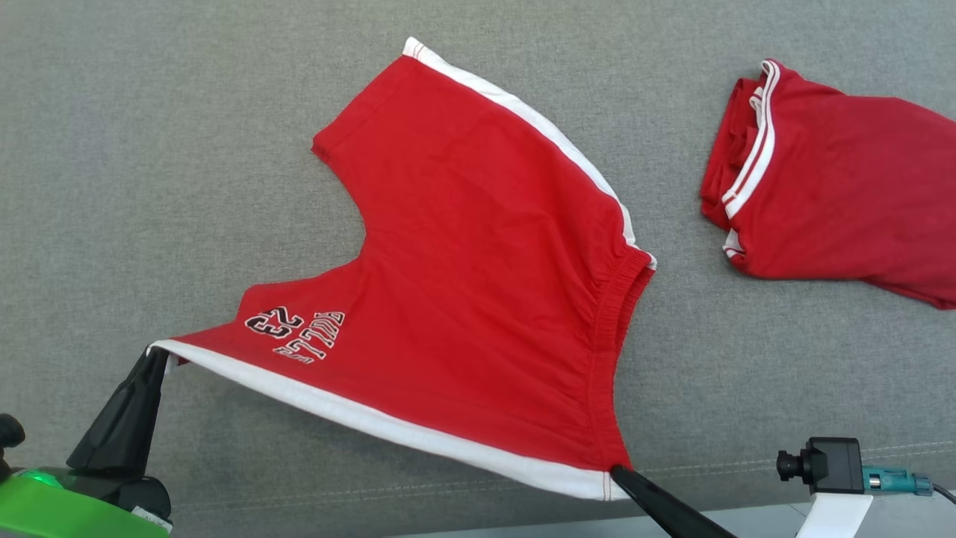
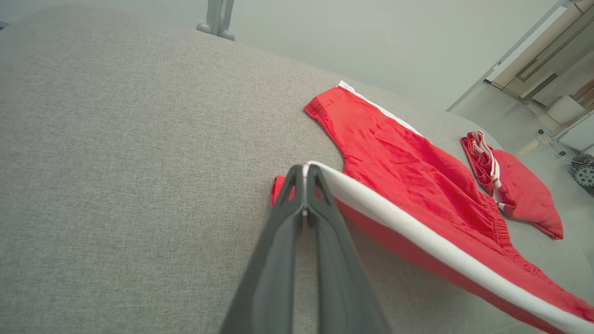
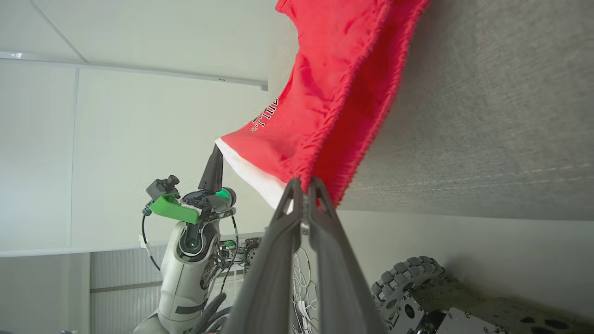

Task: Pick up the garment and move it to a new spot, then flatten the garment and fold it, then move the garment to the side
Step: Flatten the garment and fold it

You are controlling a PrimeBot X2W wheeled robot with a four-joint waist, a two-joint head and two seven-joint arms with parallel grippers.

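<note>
The garment [image 1: 463,254] is a pair of red shorts with white side stripes and black-and-white lettering, partly lifted above the grey cushion [image 1: 149,149]. My left gripper [image 1: 158,353] is shut on the near leg's hem corner, and its closed fingertips pinch the white stripe in the left wrist view [image 2: 305,167]. My right gripper [image 1: 617,471] is shut on the waistband corner, also seen in the right wrist view [image 3: 304,182]. The near white-striped edge [image 2: 417,241] stretches taut between both grippers. The far leg [image 2: 343,106] rests on the cushion.
A second red garment [image 1: 836,187] with white trim lies folded at the right of the cushion, also visible in the left wrist view [image 2: 519,195]. The cushion's front edge runs close to my grippers. A wheeled base [image 3: 408,292] sits below in the right wrist view.
</note>
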